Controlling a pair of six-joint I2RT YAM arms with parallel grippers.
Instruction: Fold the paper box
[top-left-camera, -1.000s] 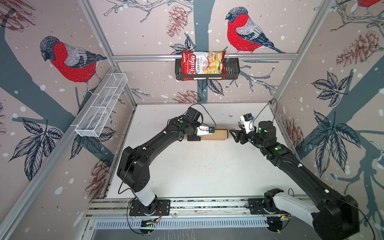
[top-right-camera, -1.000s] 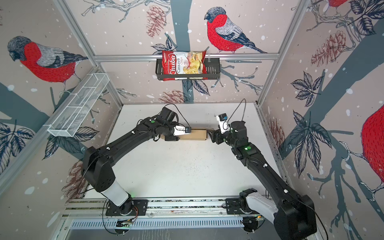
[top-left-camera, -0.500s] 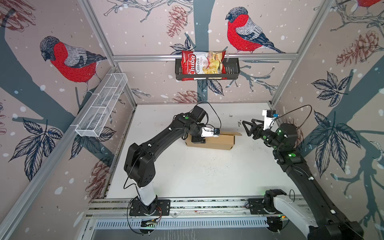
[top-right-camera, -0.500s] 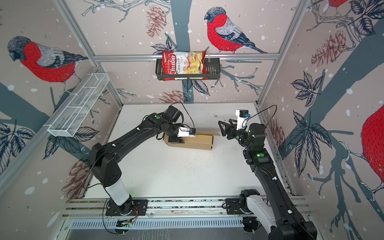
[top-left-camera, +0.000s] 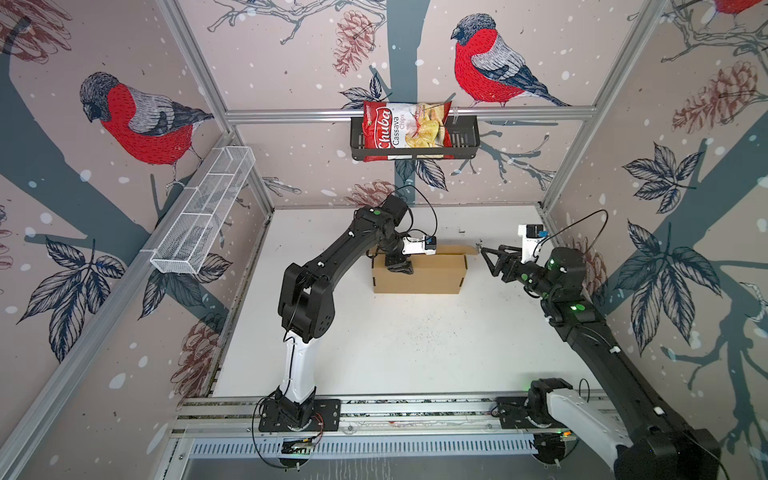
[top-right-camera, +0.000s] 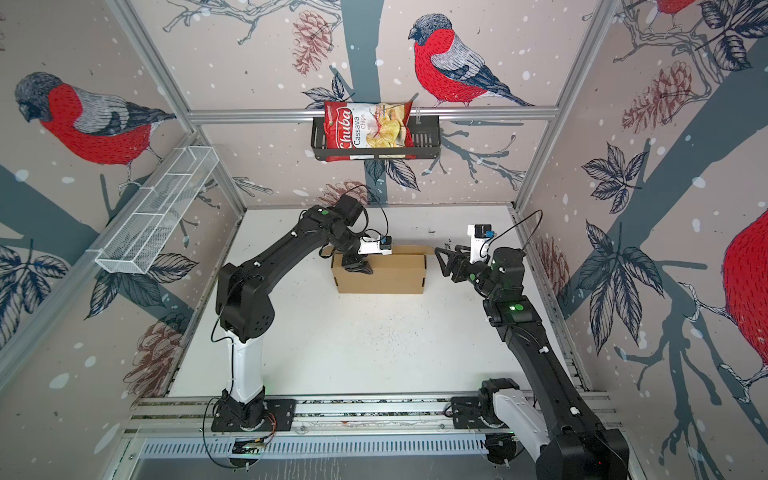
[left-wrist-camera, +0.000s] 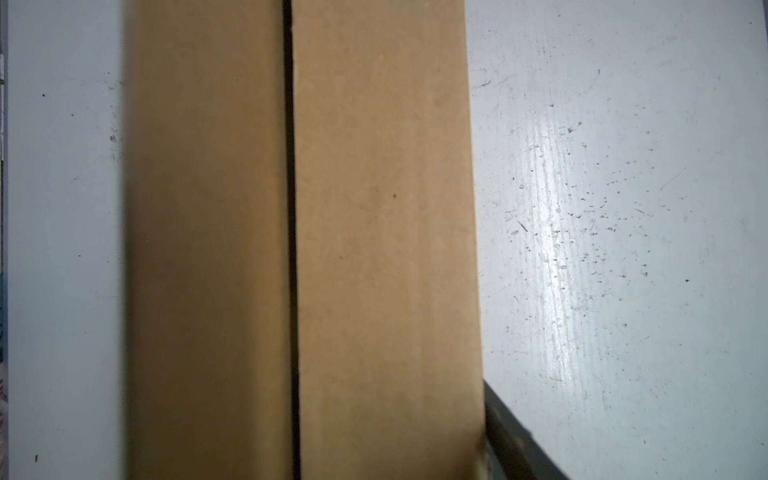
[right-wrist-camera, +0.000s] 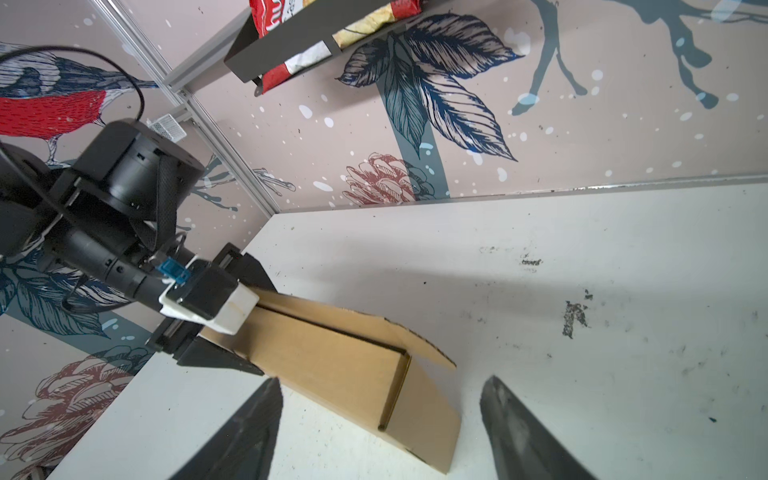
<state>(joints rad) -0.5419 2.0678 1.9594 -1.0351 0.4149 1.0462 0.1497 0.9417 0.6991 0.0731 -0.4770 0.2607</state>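
The paper box (top-left-camera: 428, 276) (top-right-camera: 390, 276) is plain brown cardboard and stands on its long side on the white table (top-left-camera: 415, 353), towards the back. A loose flap (right-wrist-camera: 415, 347) sticks out along its far top edge. My left gripper (top-left-camera: 399, 266) (top-right-camera: 358, 266) comes down over the box's left part, with its jaws astride it. In the left wrist view the box (left-wrist-camera: 382, 249) fills the gap and one finger (left-wrist-camera: 511, 440) lies against its side. My right gripper (top-left-camera: 487, 259) (right-wrist-camera: 382, 386) hangs open just right of the box's right end and touches nothing.
A red chips bag (top-left-camera: 405, 129) lies in a black basket (top-left-camera: 465, 137) on the back wall. A white wire shelf (top-left-camera: 203, 216) hangs on the left wall. The arms' base rail (top-left-camera: 374, 409) runs along the front. Walls close in the table's left, back and right sides.
The box has turned with my left gripper and now shows a broad face. My right gripper has drawn back to the right, off the box's end, and stays open.
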